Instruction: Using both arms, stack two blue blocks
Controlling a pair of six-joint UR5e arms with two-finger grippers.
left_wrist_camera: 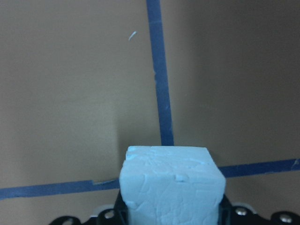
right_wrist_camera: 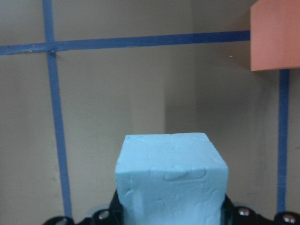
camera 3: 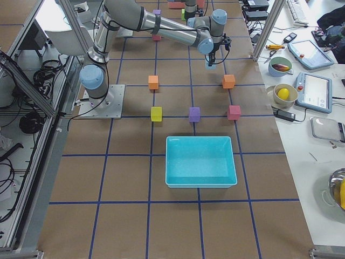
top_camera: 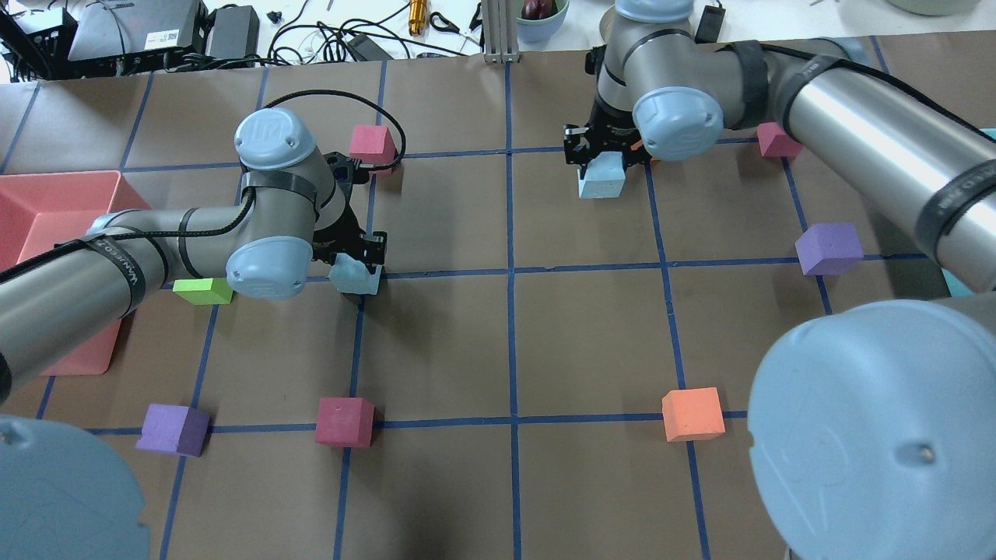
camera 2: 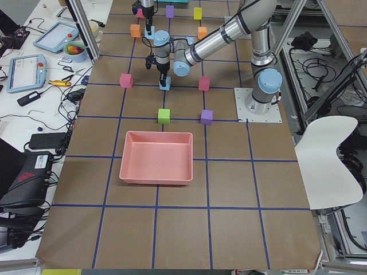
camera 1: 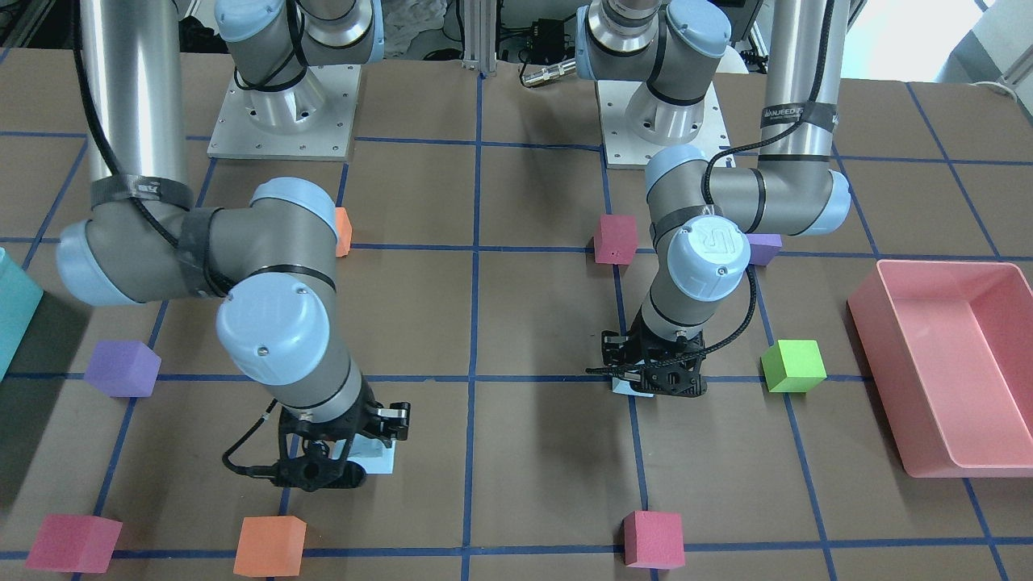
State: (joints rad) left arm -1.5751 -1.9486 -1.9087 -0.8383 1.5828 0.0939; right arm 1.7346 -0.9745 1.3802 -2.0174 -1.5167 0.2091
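One pale blue block (top_camera: pixel 355 277) sits between the jaws of my left gripper (top_camera: pixel 352 263), left of the table's middle; in the left wrist view this block (left_wrist_camera: pixel 171 185) fills the lower centre, over a blue tape crossing. The other blue block (top_camera: pixel 603 178) is held in my right gripper (top_camera: pixel 609 159) at the far right-centre; the right wrist view shows it (right_wrist_camera: pixel 171 180) clamped between the jaws. In the front-facing view the left gripper (camera 1: pixel 650 386) stands low over the table and the right gripper is raised well above it. I cannot tell whether the block in my left gripper touches the table.
A pink bin (top_camera: pixel 54 204) is at the left edge and a green cube (top_camera: pixel 202 290) lies beside the left arm. Magenta cubes (top_camera: pixel 345 421) (top_camera: pixel 371 145), purple cubes (top_camera: pixel 829 248) (top_camera: pixel 173 428) and an orange cube (top_camera: pixel 692 414) are scattered around. Another orange cube (right_wrist_camera: pixel 276 35) lies near the right gripper.
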